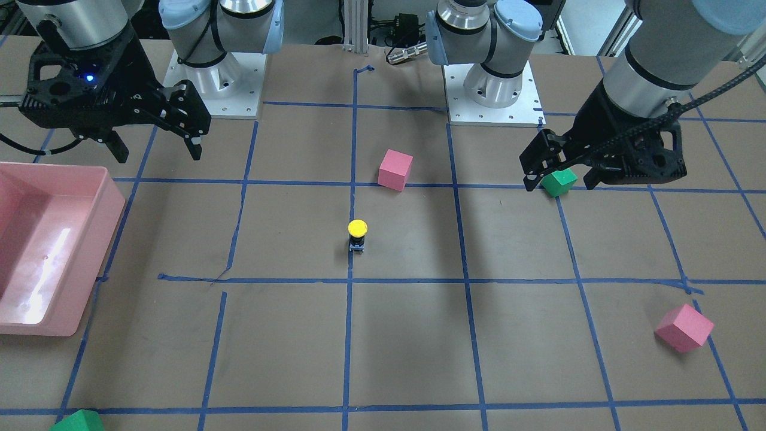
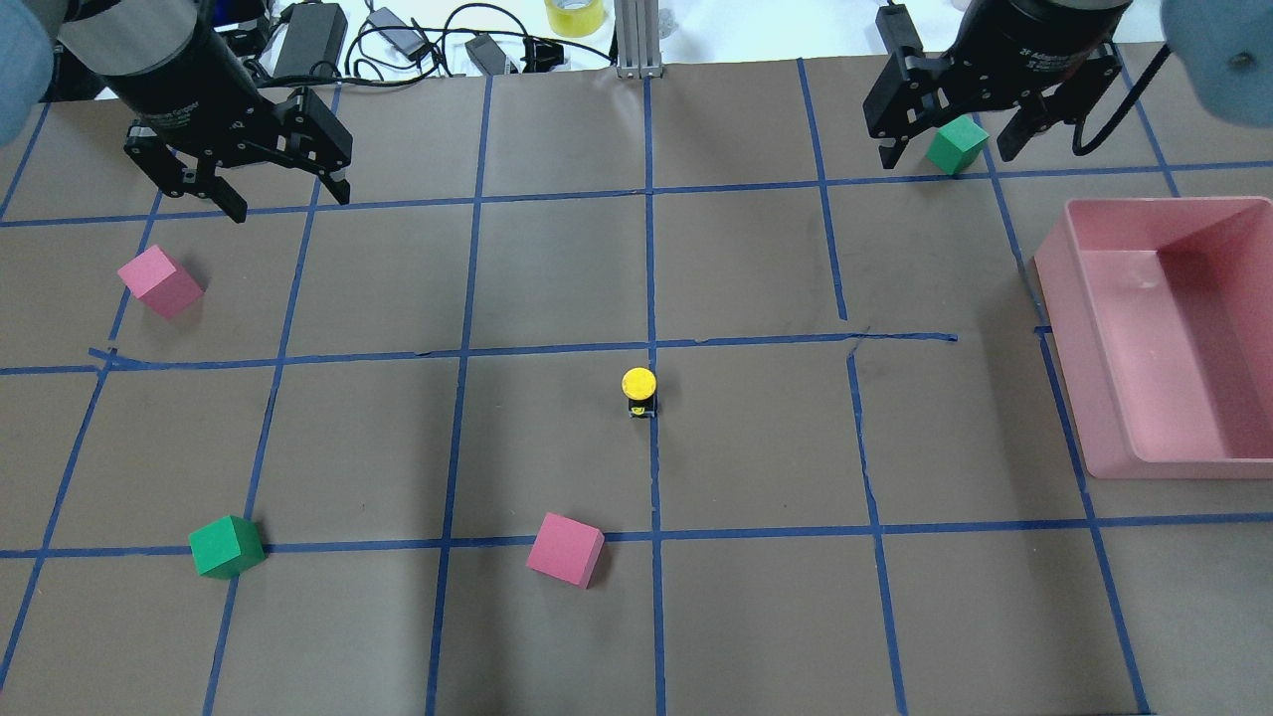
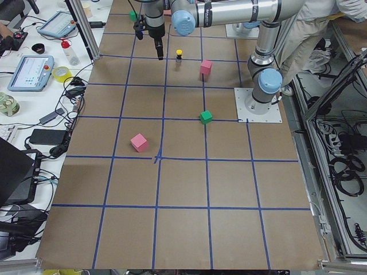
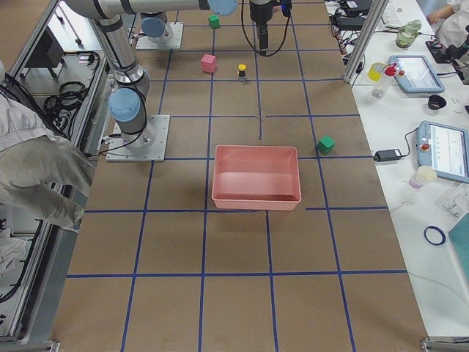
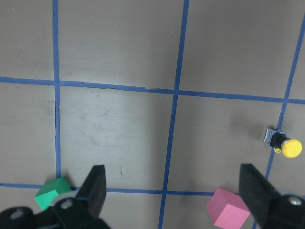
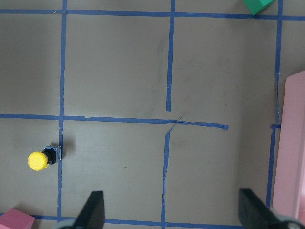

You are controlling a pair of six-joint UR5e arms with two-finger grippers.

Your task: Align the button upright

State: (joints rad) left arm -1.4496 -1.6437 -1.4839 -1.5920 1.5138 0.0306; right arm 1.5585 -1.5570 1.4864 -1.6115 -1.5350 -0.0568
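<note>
The button (image 1: 357,234) stands upright on its base on a blue tape line in the middle of the table, yellow cap on top. It also shows in the overhead view (image 2: 638,390), the left wrist view (image 5: 284,144) and the right wrist view (image 6: 43,158). My left gripper (image 2: 288,199) hangs open and empty above the far left part of the table, well away from the button; in the front view it (image 1: 559,184) is at the right. My right gripper (image 2: 945,154) hangs open and empty above the far right part; in the front view it (image 1: 158,155) is at the left.
A pink bin (image 2: 1084,328) sits at the table's right side. A pink cube (image 2: 565,549) lies near the button on the robot's side. Another pink cube (image 2: 159,281) and a green cube (image 2: 227,545) lie at the left. A second green cube (image 2: 957,144) lies at the far right.
</note>
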